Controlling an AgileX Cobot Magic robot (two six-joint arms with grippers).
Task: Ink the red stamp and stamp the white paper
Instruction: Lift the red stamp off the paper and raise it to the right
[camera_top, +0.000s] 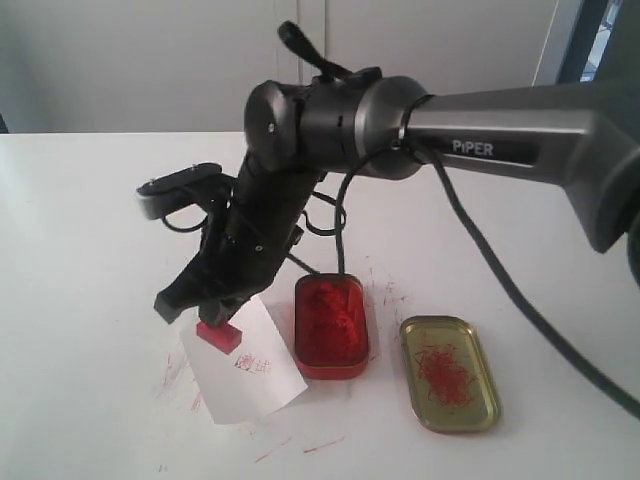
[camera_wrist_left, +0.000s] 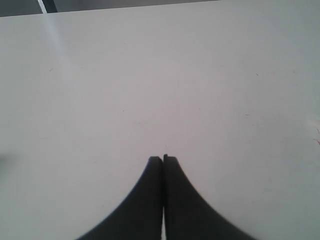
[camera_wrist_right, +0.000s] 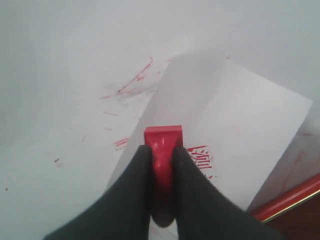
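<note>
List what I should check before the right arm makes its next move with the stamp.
1. Grip: right gripper closed on the red stamp: ok.
2. Position: stamp over the white paper, near one edge: ok.
3. Contact: stamp base touching the paper: cannot tell.
4. Ink: stamp face loaded: cannot tell, the face is hidden.
5. Mark: red imprint on the paper lies beside the stamp, not under it: ok.
6. Spare arm: left gripper shut over bare table, nothing near it: ok.
</note>
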